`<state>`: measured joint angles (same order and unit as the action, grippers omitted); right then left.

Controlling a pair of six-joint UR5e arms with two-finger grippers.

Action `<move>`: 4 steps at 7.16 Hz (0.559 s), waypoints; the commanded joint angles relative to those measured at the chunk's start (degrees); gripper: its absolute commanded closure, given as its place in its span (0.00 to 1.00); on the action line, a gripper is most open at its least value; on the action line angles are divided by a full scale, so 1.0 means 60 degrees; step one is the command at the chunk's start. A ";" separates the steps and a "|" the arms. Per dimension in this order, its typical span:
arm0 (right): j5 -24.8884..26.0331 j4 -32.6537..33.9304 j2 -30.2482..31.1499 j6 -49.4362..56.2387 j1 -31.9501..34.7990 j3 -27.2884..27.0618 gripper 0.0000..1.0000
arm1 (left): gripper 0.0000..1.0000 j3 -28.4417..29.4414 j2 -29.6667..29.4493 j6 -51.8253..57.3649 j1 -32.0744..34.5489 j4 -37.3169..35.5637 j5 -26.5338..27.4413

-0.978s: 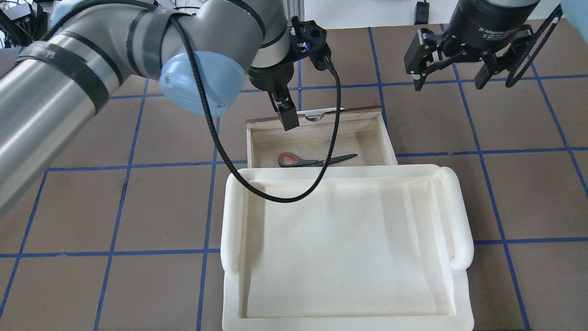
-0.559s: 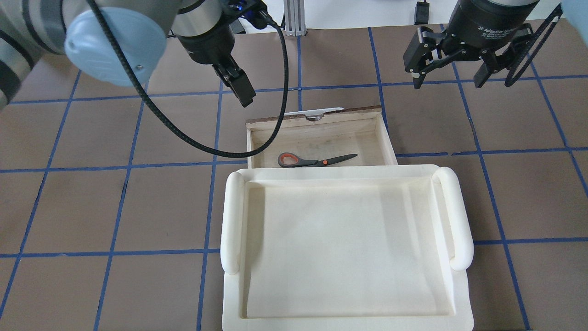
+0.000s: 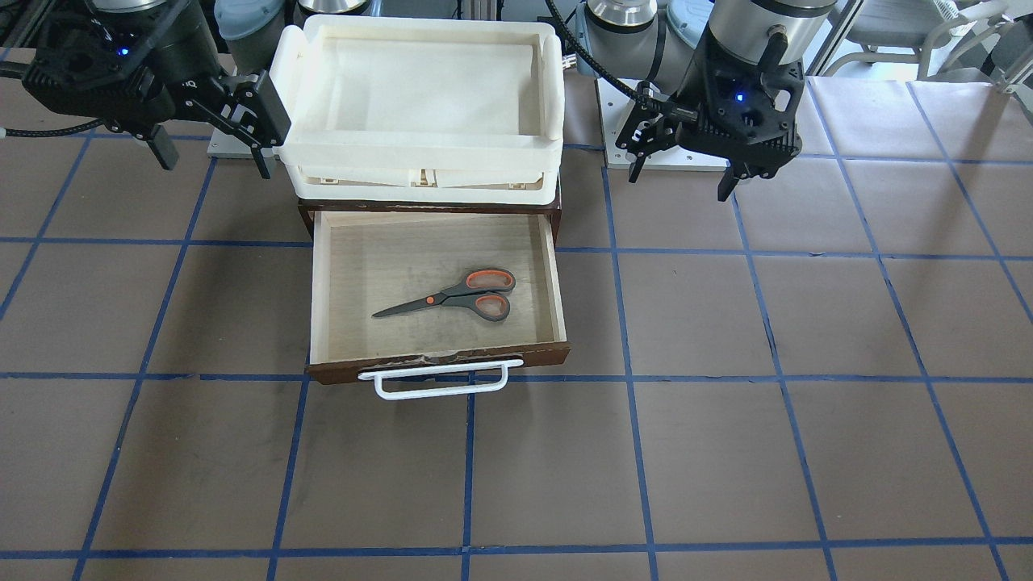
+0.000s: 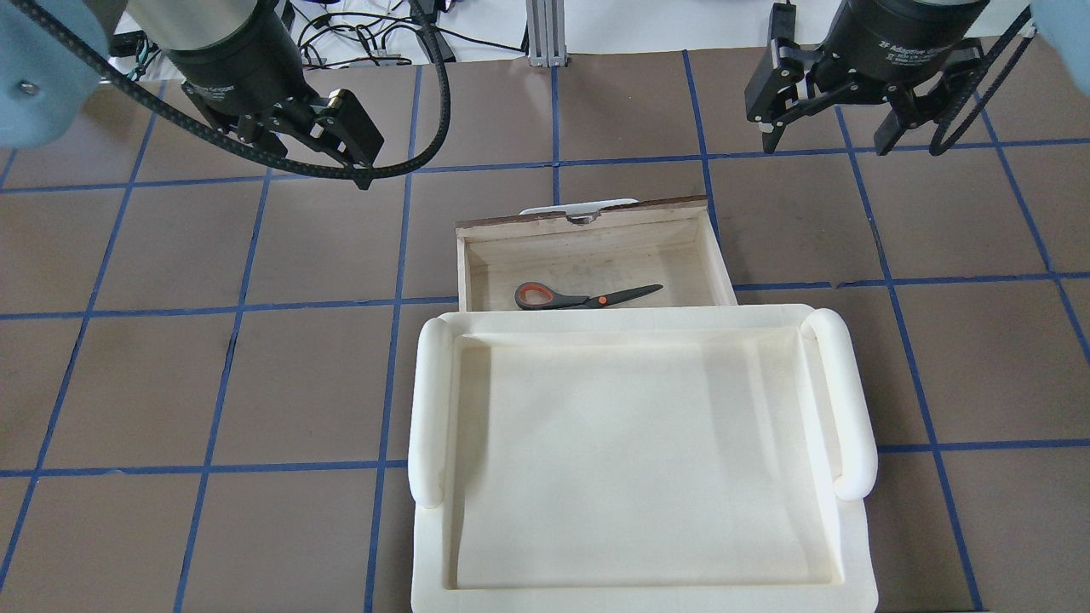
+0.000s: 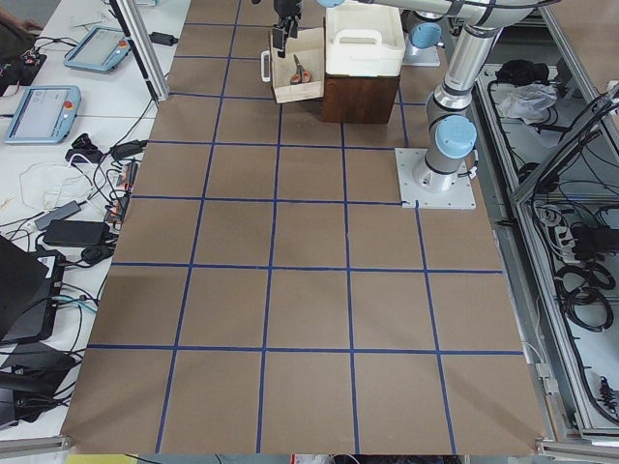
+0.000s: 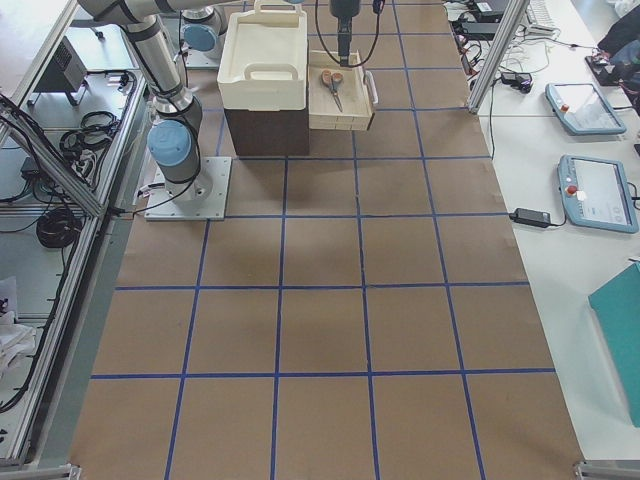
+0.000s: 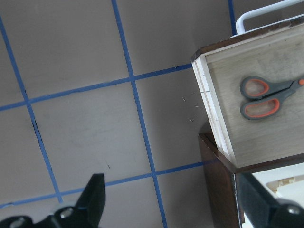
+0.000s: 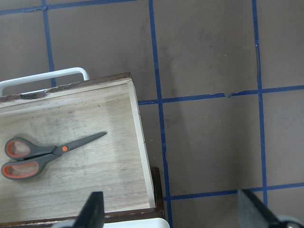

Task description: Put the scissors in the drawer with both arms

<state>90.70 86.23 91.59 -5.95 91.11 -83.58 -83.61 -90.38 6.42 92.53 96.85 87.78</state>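
The scissors [image 3: 456,294] lie flat on the pale floor of the drawer [image 3: 363,266], blades closed, handle loops toward my left arm's side, touching no wall. As I judge it, the placing itself is done. The drawer stands pulled out, its white bar handle [image 3: 440,386] free, so if anything is left it is pushing it shut, though the task sentence does not ask for that.

Neither arm holds anything. The left pincer [image 3: 678,181] hangs spread and empty above bare desk, off to one side of the drawer; the right pincer [image 4: 828,143] hangs likewise spread on the other side, both well apart from the scissors.

A cream tray [image 3: 420,173] sits on top of the dark cabinet [image 5: 348,97] that the drawer slides out of. The desk [image 3: 726,403] is brown, marked into squares with blue tape. Beyond its edge are white benches with what look like teach pendants [image 5: 44,111] and loose cables, too small in the side views for me to be sure.
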 commanded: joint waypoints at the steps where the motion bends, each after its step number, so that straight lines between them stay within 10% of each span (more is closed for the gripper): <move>1: 0.0000 -0.0001 -0.0001 -0.0004 0.0005 -0.0001 0.00 | 0.00 -0.0258 0.0296 -0.0616 -0.0316 0.0278 0.0061; 4: 0.0014 0.0188 -0.0016 0.0126 -0.0067 0.0014 0.00 | 0.00 -0.0727 0.0664 -0.0673 -0.0523 0.0133 0.1042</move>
<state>90.76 86.62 91.56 -5.71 91.05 -83.57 -87.12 -86.92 3.02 89.86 97.89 92.23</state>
